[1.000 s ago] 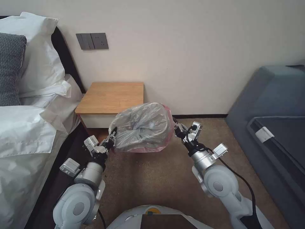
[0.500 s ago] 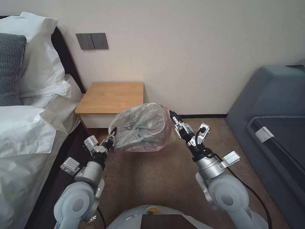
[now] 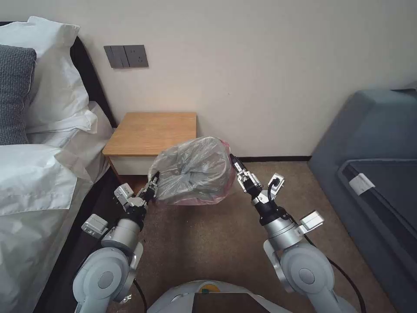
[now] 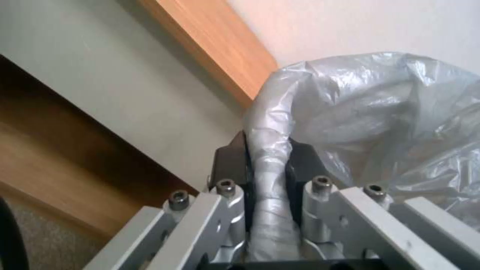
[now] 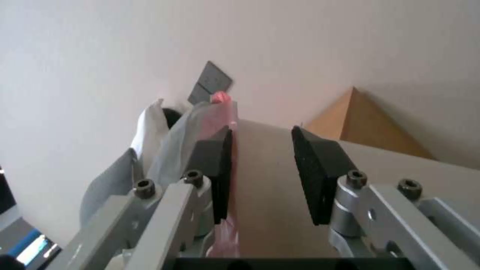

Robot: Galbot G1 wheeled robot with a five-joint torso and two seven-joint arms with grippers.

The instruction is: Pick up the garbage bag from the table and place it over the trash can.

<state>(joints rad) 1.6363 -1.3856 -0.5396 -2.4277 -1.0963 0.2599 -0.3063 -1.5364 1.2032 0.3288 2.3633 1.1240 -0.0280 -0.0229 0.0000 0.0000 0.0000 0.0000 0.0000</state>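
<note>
The garbage bag (image 3: 193,169) is a crinkly grey-clear sack with a pink rim. It hangs puffed up above the carpet, in front of the table (image 3: 152,130). My left gripper (image 3: 153,180) is shut on the bag's left rim, and in the left wrist view a rolled strip of the garbage bag (image 4: 267,165) is pinched between the fingers of the left gripper (image 4: 267,150). My right gripper (image 3: 234,163) stands open at the bag's right edge. In the right wrist view pink film (image 5: 225,112) lies against one pad (image 5: 212,165), with a cream surface between the pads. The trash can is hidden under the bag.
A bed with white bedding (image 3: 39,182) runs along the left, close to my left arm. A grey sofa (image 3: 378,165) stands at the right. The wall (image 3: 260,78) is just behind the table, and brown carpet (image 3: 208,243) lies below the bag.
My right wrist swung out to the right and then back a little to the left, its fingertips staying by the bag's right edge. The bag has risen slightly. The left gripper holds as before.
</note>
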